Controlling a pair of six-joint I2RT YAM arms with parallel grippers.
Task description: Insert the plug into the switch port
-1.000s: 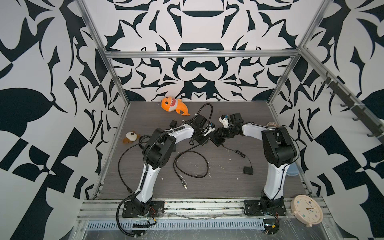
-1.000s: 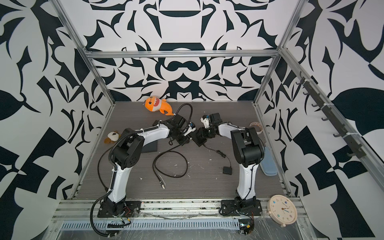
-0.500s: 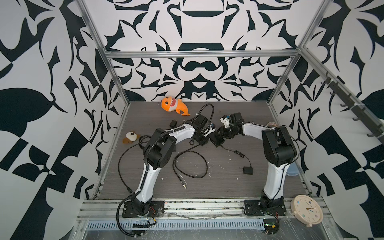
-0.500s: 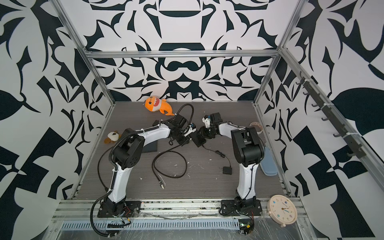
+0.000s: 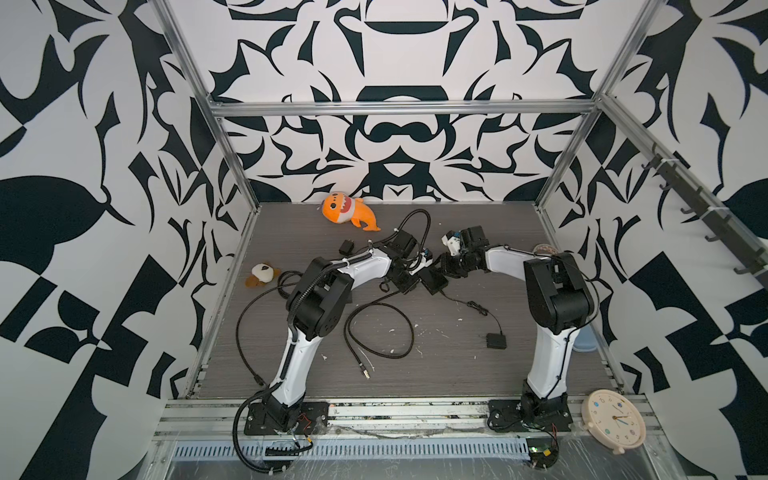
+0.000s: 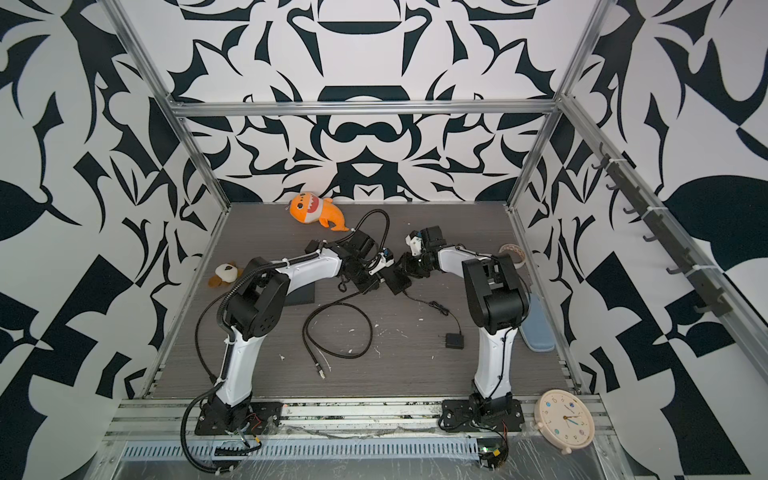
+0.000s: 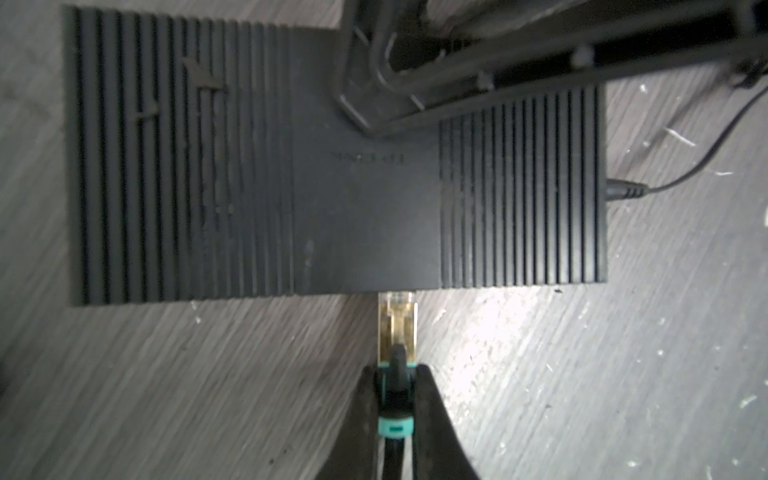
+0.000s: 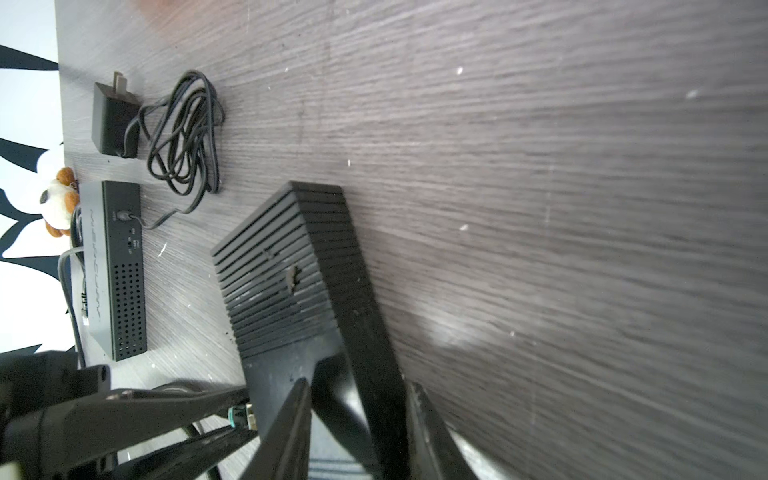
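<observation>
Grey woodgrain tabletop (image 7: 623, 374), ribbed black switch (image 7: 365, 232), embossed lettering (image 7: 368, 158) illegible.

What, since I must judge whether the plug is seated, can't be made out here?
The port: left wrist view, the switch's top hides it, so plug depth is unknown.
Whether the right gripper grips the switch: right wrist view, black fingers blur into black casing.
Plug: both top views, too small, under the left gripper.

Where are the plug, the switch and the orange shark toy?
plug (image 7: 397, 328): left wrist view, gold connector body.
switch (image 7: 365, 216): left wrist view, smooth top middle.
orange shark toy (image 5: 333, 204): top view, head.
</observation>
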